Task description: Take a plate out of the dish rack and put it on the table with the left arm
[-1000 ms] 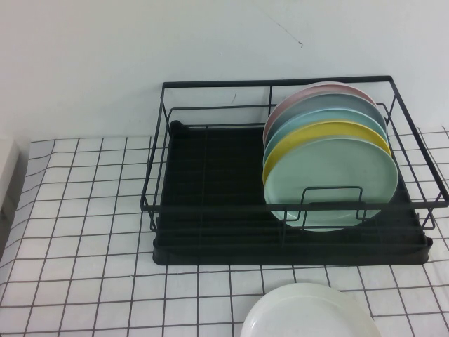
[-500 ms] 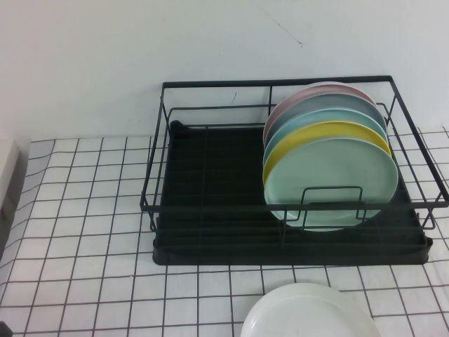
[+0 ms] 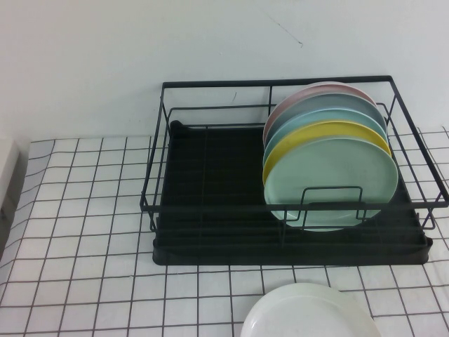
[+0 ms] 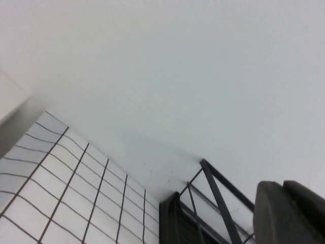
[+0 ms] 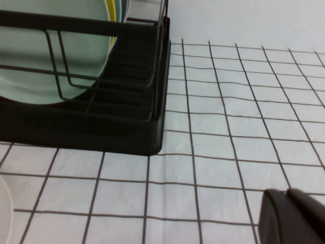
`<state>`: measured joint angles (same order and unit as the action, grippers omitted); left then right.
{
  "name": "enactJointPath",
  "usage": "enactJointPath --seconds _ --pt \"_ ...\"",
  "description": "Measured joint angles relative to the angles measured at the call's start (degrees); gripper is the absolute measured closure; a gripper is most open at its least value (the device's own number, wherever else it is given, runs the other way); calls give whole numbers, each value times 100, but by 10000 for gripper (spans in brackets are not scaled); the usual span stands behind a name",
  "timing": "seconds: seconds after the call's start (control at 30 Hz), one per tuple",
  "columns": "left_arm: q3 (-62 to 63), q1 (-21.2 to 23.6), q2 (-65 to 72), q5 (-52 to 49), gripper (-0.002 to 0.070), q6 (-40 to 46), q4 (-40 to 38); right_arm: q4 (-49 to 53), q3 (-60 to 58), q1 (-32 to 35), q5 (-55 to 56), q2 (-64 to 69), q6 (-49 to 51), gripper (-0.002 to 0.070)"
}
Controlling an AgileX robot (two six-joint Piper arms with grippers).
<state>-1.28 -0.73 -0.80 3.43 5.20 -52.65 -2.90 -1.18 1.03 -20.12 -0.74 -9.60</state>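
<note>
The pale mint-green plate (image 3: 330, 184) stands upright at the front of a row of plates in the right half of the black wire dish rack (image 3: 280, 82). The rack sits on the grid-printed table (image 3: 84, 210). Neither arm shows in the high view. In the left wrist view my left gripper (image 4: 283, 185) is shut and empty, held in the air in front of the rack, to the left, facing the white wall. In the right wrist view my right gripper (image 5: 288, 192) is shut and empty, low over the cloth, to the right of the rack (image 5: 101, 132) and the mint plate (image 5: 30, 61).
Behind the mint plate stand a yellow plate (image 3: 330, 128), a teal plate (image 3: 316, 116) and a pink plate (image 3: 316, 90). The rack's left half holds no plates. A white plate (image 3: 309, 312) lies flat on the table in front of the rack.
A small dark shape that showed at the lower left corner of the high view half a second ago is out of view now. The plates and the rack have not moved.
</note>
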Motion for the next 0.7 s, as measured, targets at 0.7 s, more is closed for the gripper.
enactJointPath --seconds 0.7 --pt "2664 0 2621 -4567 678 2431 -319 0 0 0 0 0 0 678"
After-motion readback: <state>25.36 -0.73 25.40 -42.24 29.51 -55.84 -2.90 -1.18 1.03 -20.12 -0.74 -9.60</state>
